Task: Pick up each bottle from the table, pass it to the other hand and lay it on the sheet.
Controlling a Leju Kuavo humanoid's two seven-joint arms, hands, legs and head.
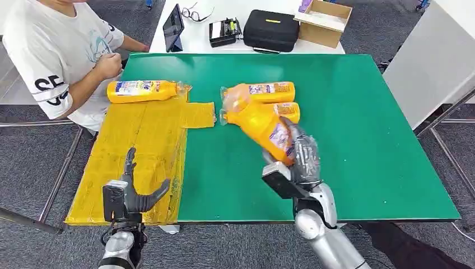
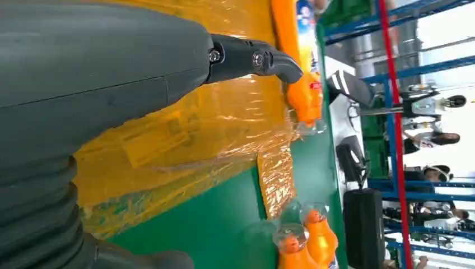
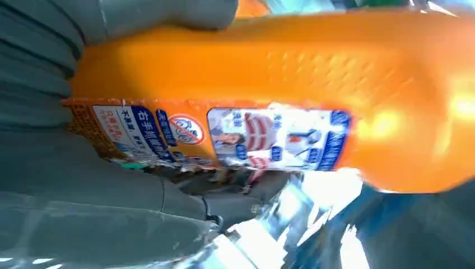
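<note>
Head view. The right hand [image 1: 299,159] is clamped round the lower body of an orange bottle [image 1: 263,126], which is tilted with its cap end toward the two bottles on the green table [image 1: 364,123]: a rear bottle [image 1: 263,91] and a nearer bottle [image 1: 288,110]. The left hand [image 1: 131,193] hovers over the yellow sheet [image 1: 140,145], fingers apart and holding nothing. A fourth bottle [image 1: 140,91] lies along the sheet's far edge, beside a seated person [image 1: 61,50].

Left wrist view. The left hand's fingers [image 2: 269,59] are spread above the wrinkled, plastic-wrapped sheet.

Right wrist view. The held bottle's glossy label [image 3: 224,134] sits against the hand. Judged rigid, smooth plastic, likely slippery and weighty if full; the free upper body near the neck offers the receiving grip.
</note>
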